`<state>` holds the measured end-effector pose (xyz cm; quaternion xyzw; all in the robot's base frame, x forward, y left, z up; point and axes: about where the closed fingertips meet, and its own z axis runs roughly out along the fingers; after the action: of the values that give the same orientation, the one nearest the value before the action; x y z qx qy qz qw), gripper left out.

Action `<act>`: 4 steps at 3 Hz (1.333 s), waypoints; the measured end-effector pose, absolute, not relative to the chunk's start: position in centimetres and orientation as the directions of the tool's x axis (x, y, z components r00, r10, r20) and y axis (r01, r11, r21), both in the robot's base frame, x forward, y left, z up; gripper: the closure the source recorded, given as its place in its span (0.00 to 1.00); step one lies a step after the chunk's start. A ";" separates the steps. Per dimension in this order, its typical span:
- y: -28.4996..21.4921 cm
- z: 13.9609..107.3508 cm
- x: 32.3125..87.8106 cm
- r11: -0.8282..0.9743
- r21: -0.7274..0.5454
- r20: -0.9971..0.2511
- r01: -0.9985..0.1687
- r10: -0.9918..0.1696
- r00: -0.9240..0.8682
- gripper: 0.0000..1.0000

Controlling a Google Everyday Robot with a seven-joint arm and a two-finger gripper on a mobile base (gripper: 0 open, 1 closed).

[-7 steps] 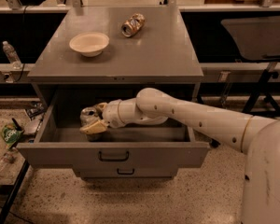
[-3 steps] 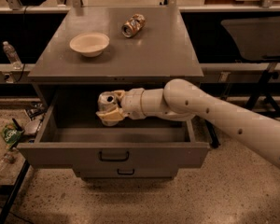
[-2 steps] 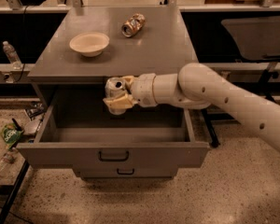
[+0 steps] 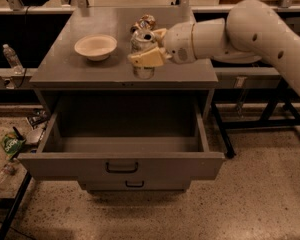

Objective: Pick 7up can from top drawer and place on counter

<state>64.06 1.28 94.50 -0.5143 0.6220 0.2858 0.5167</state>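
The 7up can [image 4: 143, 72] is pale and silvery, and is held upright over the front middle of the grey counter [image 4: 80, 69], a few centimetres above its surface. My gripper [image 4: 145, 47] reaches in from the right on a white arm and is shut on the can, its tan fingers [image 4: 149, 59] on either side of the upper half. The top drawer [image 4: 121, 166] is pulled fully open below, and its inside shows nothing in it.
A pale bowl [image 4: 95, 46] sits on the counter's left. A brown-and-gold can [image 4: 146, 21] lies behind my gripper. A shorter drawer front [image 4: 134, 185] is below. A water bottle [image 4: 11, 57] and green packet [image 4: 11, 144] are at left. Black table legs [image 4: 220, 129] stand at right.
My gripper has lifted the can out of the drawer, up and to the right, and brought it over the counter's front middle. The drawer stays open.
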 end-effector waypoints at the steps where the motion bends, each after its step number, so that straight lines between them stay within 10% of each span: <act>1: -0.3 94.4 71.2 0.381 -0.178 -0.919 -0.907 -0.394 0.015 1.00; 3: -1.9 90.5 78.2 0.498 -0.188 -0.895 -0.847 -0.442 -0.061 0.94; 4: -2.8 88.9 79.9 0.545 -0.159 -0.903 -0.823 -0.417 -0.102 0.76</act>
<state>79.88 -2.78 88.90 -0.4337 0.7152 0.1989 0.5108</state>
